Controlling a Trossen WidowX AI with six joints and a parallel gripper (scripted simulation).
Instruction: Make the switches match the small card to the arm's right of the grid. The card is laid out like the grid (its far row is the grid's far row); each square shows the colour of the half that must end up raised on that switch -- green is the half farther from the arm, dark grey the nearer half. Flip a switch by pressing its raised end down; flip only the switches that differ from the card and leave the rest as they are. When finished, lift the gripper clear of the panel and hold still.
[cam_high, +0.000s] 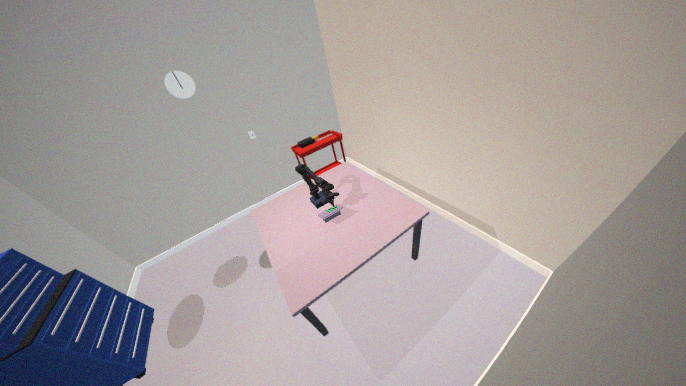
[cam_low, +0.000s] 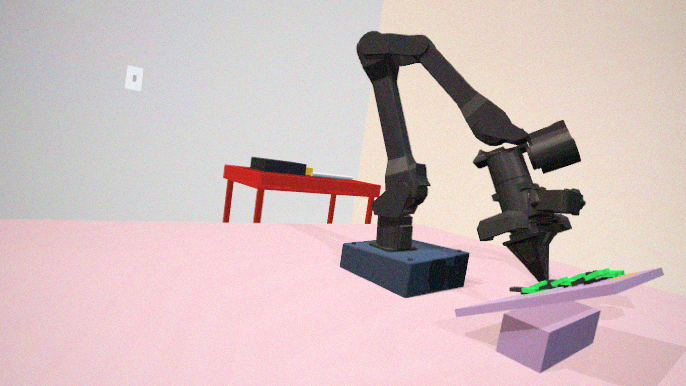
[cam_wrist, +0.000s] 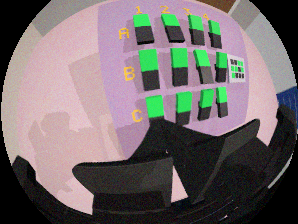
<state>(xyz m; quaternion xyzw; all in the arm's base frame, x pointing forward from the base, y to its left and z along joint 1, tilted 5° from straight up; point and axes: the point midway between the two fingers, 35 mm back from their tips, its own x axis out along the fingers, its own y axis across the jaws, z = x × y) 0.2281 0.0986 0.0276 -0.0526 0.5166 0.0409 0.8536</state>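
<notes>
The tilted purple panel (cam_wrist: 111, 60) (cam_low: 482, 309) holds rocker switches in rows A, B, C and columns 1 to 4, each green on its far half and dark on its near half. My gripper (cam_wrist: 157, 123) (cam_low: 545, 281) is shut and empty. Its tips are low over the panel's near side, by switch C1 (cam_wrist: 155, 106). They hide most of C1's dark half; contact is not clear. Switch C2 (cam_wrist: 184, 101) is just right of the tips. The small white card (cam_wrist: 237, 70) beside row B shows green and dark squares, too small to read surely. Which halves are raised is hard to tell.
The panel rests on a purple block (cam_low: 570, 340) on the pink table (cam_low: 200, 300) (cam_high: 350, 245). The arm's blue base (cam_low: 372, 270) stands behind the panel in the exterior view. A red stand (cam_low: 300, 185) (cam_high: 320, 143) is beyond the table.
</notes>
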